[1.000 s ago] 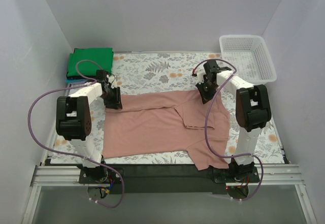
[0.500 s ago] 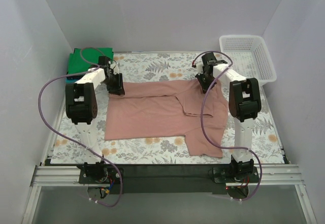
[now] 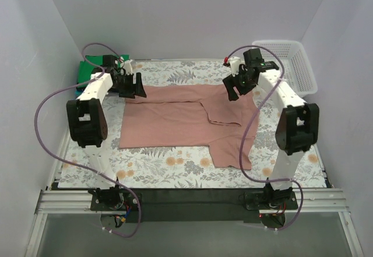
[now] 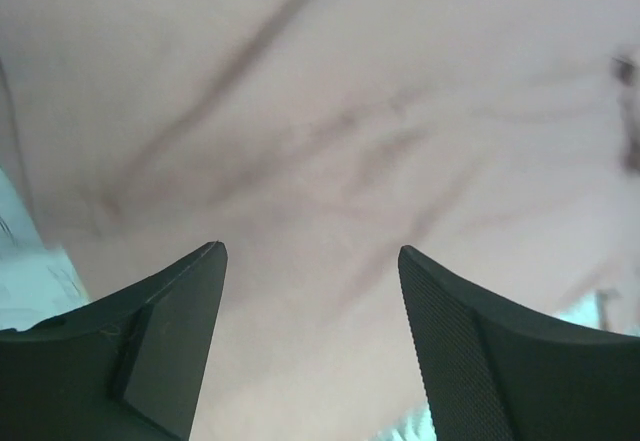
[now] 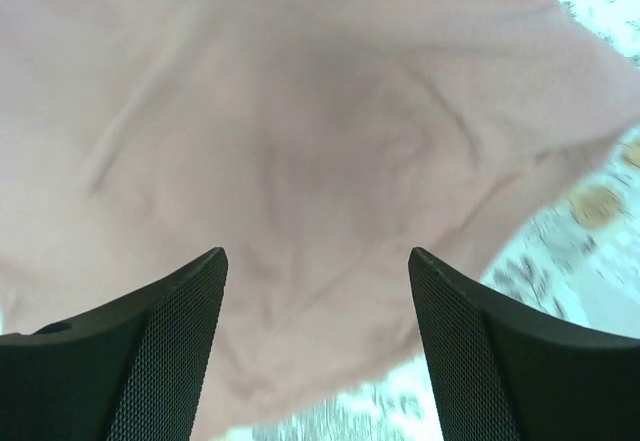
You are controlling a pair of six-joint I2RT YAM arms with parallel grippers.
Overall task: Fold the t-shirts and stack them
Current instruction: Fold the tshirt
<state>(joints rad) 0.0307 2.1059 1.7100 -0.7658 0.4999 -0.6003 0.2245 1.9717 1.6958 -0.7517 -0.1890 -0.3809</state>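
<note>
Since a second ago, left gripper and right gripper have dragged the pink shirt farther and let go; both hang open, empty, over its far edge. I judge folding barely begun; green shirt, far left, seems already folded.

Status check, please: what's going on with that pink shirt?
Left hand open, right hand open, both empty over its far edge. Pink-brown t-shirt lying flat, partly folded. Nothing blocking.

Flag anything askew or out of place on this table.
The dusty pink-brown cloth t-shirt is only half folded: a flap juts toward the near side on its right, so the outline is uneven. Nothing else stands out.
</note>
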